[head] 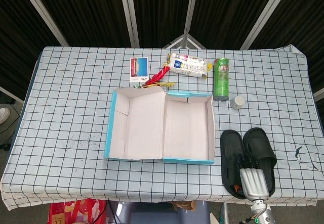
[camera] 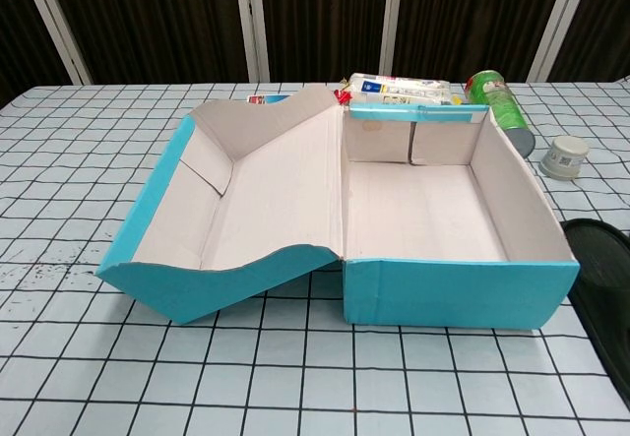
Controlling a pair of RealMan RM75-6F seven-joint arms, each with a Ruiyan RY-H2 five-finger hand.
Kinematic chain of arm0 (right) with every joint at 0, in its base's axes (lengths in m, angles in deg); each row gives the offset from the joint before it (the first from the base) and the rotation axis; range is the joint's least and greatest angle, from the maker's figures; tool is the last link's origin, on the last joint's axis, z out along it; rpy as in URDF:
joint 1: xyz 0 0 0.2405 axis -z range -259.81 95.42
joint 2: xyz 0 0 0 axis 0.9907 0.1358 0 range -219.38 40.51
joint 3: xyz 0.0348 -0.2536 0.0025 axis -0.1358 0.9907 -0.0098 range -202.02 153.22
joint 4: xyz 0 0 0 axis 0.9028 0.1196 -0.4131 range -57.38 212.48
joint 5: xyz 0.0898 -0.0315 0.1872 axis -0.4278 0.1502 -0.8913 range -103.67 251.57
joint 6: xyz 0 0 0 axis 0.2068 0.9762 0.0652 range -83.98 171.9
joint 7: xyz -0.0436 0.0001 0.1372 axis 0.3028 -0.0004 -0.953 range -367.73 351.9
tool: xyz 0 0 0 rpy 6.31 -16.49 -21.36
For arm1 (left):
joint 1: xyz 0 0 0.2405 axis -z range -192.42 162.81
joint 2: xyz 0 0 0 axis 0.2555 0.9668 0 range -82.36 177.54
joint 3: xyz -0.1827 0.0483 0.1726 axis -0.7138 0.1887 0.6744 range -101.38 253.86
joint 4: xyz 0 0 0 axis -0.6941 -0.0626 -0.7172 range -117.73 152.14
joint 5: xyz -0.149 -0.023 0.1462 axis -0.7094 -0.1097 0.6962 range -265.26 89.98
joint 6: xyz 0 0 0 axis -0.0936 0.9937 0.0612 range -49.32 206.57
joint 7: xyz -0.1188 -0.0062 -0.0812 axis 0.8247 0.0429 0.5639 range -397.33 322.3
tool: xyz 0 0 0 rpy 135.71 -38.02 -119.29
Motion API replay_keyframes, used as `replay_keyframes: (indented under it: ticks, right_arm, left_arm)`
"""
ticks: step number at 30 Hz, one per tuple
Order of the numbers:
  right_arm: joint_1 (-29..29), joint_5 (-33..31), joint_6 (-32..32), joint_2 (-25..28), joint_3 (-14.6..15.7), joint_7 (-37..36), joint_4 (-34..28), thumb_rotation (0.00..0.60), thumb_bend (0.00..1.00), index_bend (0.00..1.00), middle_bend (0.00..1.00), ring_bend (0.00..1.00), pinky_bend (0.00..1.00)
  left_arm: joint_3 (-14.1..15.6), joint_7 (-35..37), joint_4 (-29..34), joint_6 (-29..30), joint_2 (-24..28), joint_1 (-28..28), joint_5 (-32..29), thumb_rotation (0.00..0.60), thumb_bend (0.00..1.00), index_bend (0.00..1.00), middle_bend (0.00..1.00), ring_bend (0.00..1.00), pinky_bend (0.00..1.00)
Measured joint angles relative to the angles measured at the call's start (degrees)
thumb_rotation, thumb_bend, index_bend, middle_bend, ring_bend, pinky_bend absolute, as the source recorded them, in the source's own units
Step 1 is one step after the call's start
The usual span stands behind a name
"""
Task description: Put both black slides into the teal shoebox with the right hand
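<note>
Right hand (head: 251,179) sits over the slides' near ends – grip can't be told. Both black slides (head: 247,158) lie on the counter (head: 66,107), just right of the teal shoebox (head: 161,159). Pinch one edge firmly, lift clear of the box wall – then lower inside.

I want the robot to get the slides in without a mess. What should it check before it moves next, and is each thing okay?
1. Teal shoebox open, lid folded back: ok.
2. Box inside free of other things, seen in the chest view: ok.
3. Both black slides side by side on the table, right of the box, not yet inside: ok.
4. Right hand over the near ends of the slides: ok. Whether it has a grip: cannot tell.
5. Green can and small white jar lie behind the slides, off the straight way to the box: ok.
6. Left hand out of the way: cannot tell, not in view.
</note>
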State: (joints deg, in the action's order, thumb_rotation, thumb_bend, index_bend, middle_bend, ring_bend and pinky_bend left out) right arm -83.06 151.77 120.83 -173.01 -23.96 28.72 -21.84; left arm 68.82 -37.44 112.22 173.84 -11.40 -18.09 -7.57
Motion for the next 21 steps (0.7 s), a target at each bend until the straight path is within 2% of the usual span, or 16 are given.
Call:
replay_keyframes:
  ticks: [6,13,21]
  right_arm:
    - [-0.4,1.82,1.2,1.02,-0.1,-1.52,-1.3,0.6,0.26,0.33,0.3,0.09,0.03]
    - [-0.91,1.28,1.21,5.25,0.08,0.01,-6.3,0.6,0.26,0.41,0.36,0.1,0.01]
    - [-1.54,1.85,3.06,8.82,-0.7,1.44,-10.25,0.6,0.26,0.44,0.38,0.11,0.01]
  left_arm:
    - [0.23,0.28,0.14,-0.4,0.11,0.11,0.28,0.6,0.37,0.11,0.05,0.0,0.09]
    - [0.54,1.33,0.24,-0.5,0.49,0.04,0.85,0.6,0.37,0.11,0.05,0.0,0.09]
    - [0.69,1.67,0.39,-0.33,0.65,-0.08,1.13,0.6,0.37,0.11,0.05,0.0,0.09]
